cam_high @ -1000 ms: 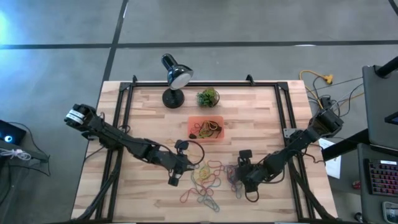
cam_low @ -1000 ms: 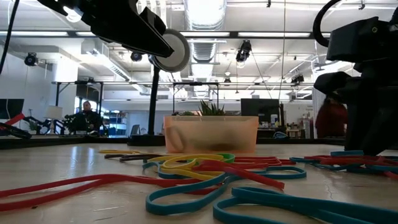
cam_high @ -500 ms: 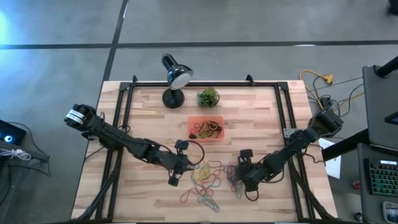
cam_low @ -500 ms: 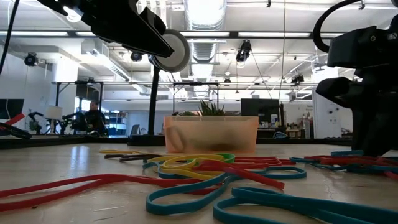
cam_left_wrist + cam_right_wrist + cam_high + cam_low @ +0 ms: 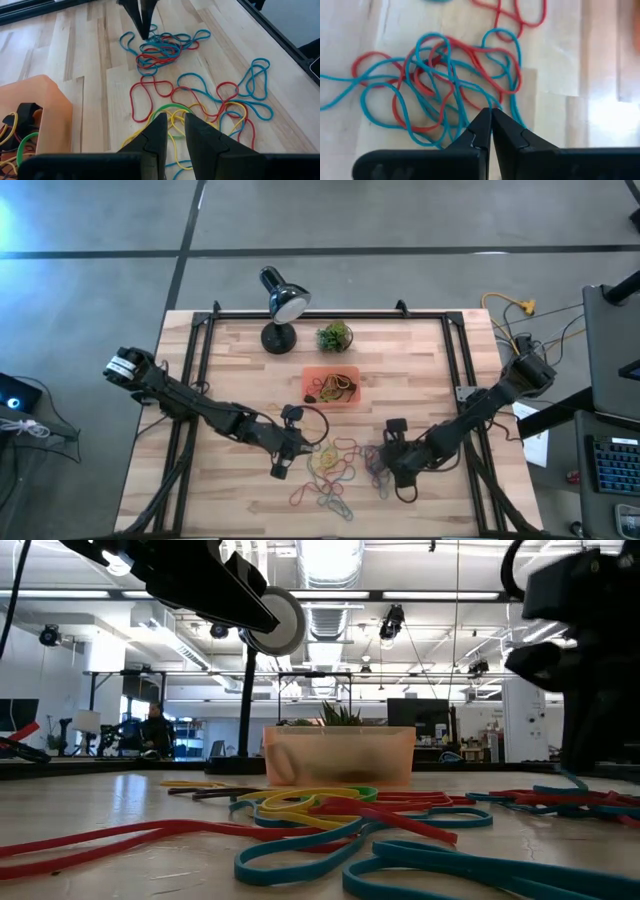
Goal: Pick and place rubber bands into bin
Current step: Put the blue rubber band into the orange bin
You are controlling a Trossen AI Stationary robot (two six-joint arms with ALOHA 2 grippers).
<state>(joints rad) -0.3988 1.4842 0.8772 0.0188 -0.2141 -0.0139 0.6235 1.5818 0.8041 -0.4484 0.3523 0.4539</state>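
Note:
Rubber bands lie loose on the wooden table in two groups: a mixed spread (image 5: 330,470) of red, yellow, green and blue loops, and a blue-and-red tangle (image 5: 455,75). The orange bin (image 5: 332,387) stands farther back and holds several bands. My right gripper (image 5: 491,112) is over the tangle's edge, shut on it; the left wrist view shows it (image 5: 144,31) from the front. My left gripper (image 5: 176,125) hovers well above the yellow and green loops (image 5: 172,112) of the spread. Its fingers are a narrow gap apart and touch nothing I can see. My right gripper pinches a blue strand (image 5: 496,104) at the edge of the blue-and-red tangle between its fingertips, coming from above and slanting down. In the low view one thin blue strand (image 5: 572,778) rises toward the fingers. The rest of the tangle (image 5: 560,798) lies on the table.
A black desk lamp (image 5: 283,305) and a small green plant ball (image 5: 334,336) stand behind the bin near the far edge. Black frame rails (image 5: 200,350) run along the table's left and right sides. Bare wood lies on the table's near left (image 5: 200,490).
My right gripper has closed and risen a little, staying over the tangle. One blue strand has come up off the table with it while the other bands have stayed in place.

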